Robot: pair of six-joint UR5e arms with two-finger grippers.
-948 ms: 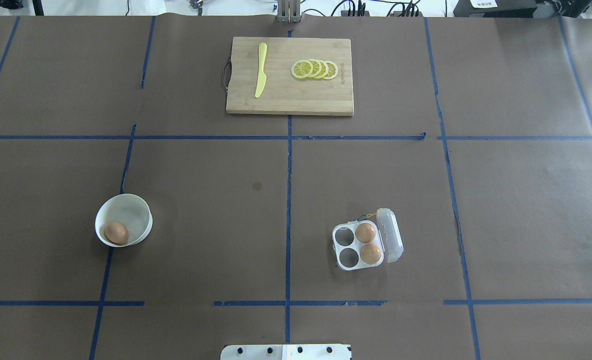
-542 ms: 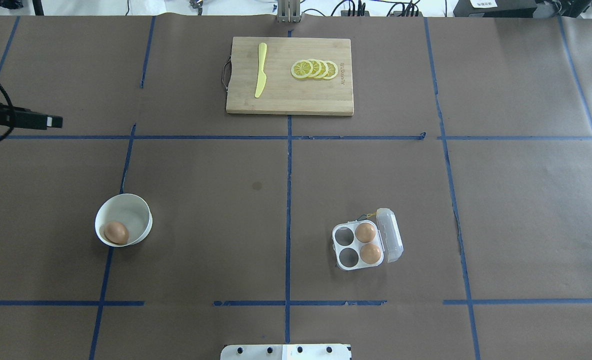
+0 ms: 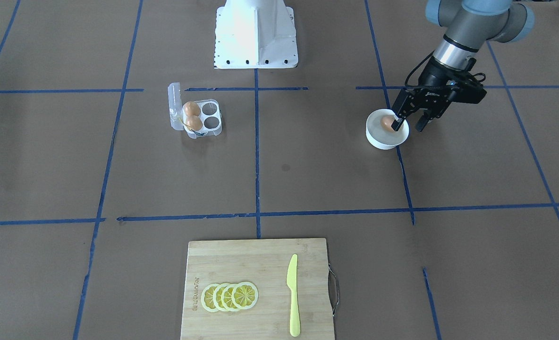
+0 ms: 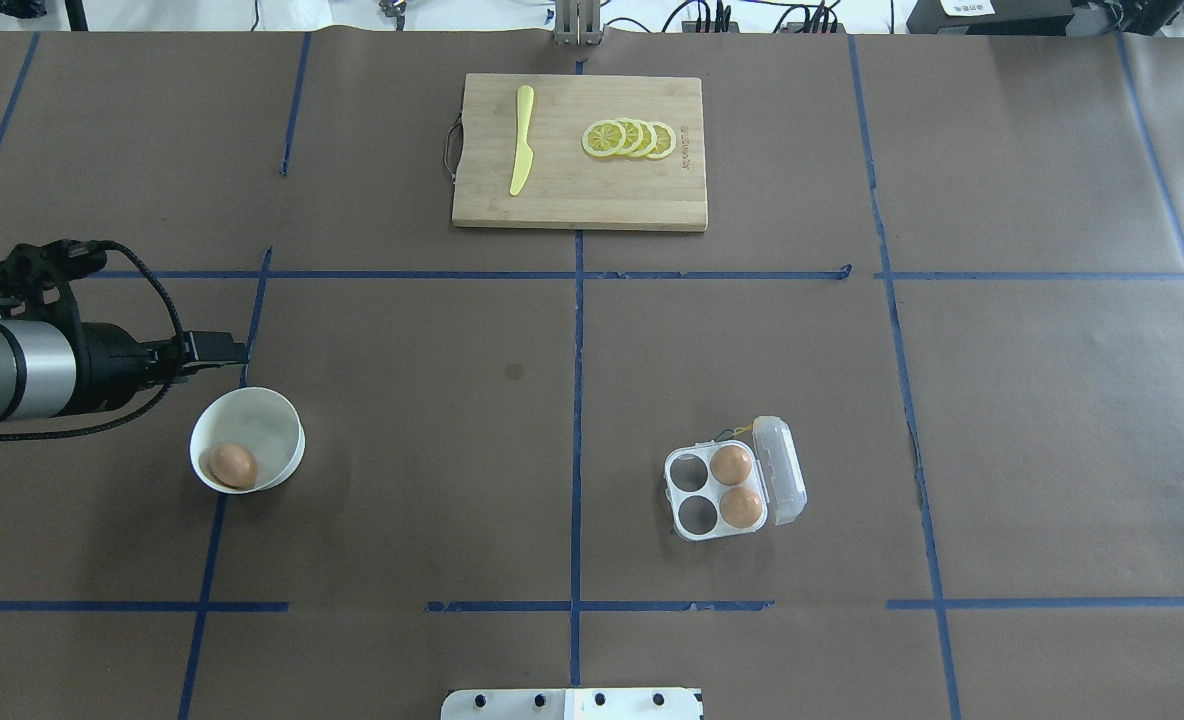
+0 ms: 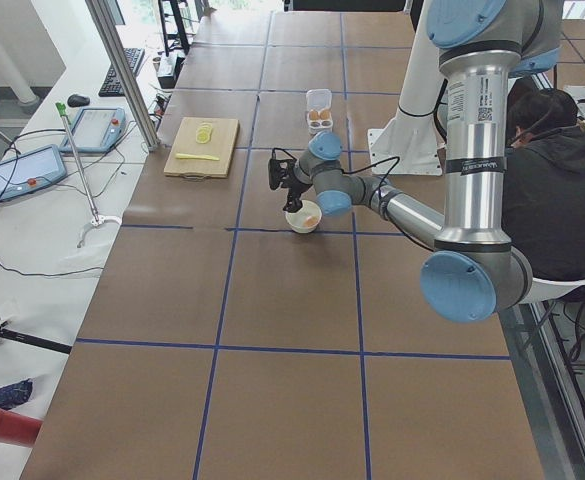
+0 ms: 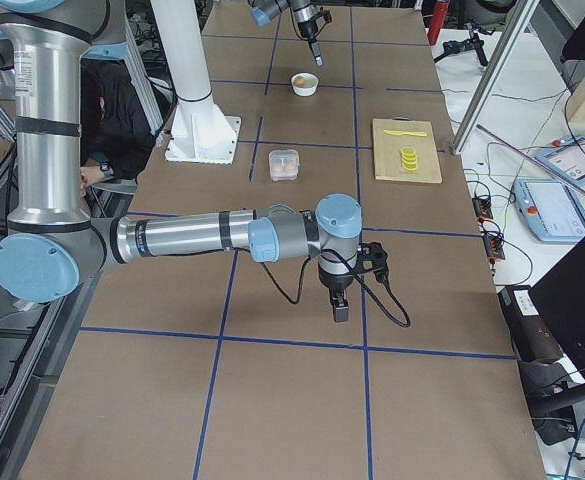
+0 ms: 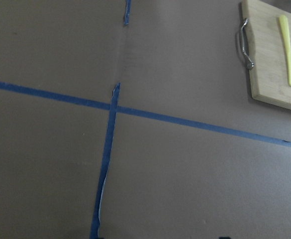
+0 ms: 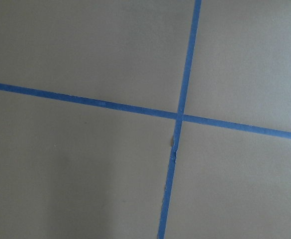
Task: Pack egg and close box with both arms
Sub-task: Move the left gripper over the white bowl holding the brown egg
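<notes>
- Left pincer [image 3: 409, 125], open and empty above the bowl [image 3: 377, 141] holding the egg [image 3: 386, 123]: it may clip the rim and tip it.
- Right pincer [image 6: 339, 311]: cannot tell how open; the box [image 3: 212, 123] lies well apart on the bench [image 3: 308, 165].

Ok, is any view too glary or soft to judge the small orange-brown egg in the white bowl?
Overhead exterior: evenly lit, small orange-brown egg in the round white bowl crisp. Front-facing: white pedestal base blown out, left gripper partly covers the egg. Left wrist: dim, soft, no egg.
</notes>
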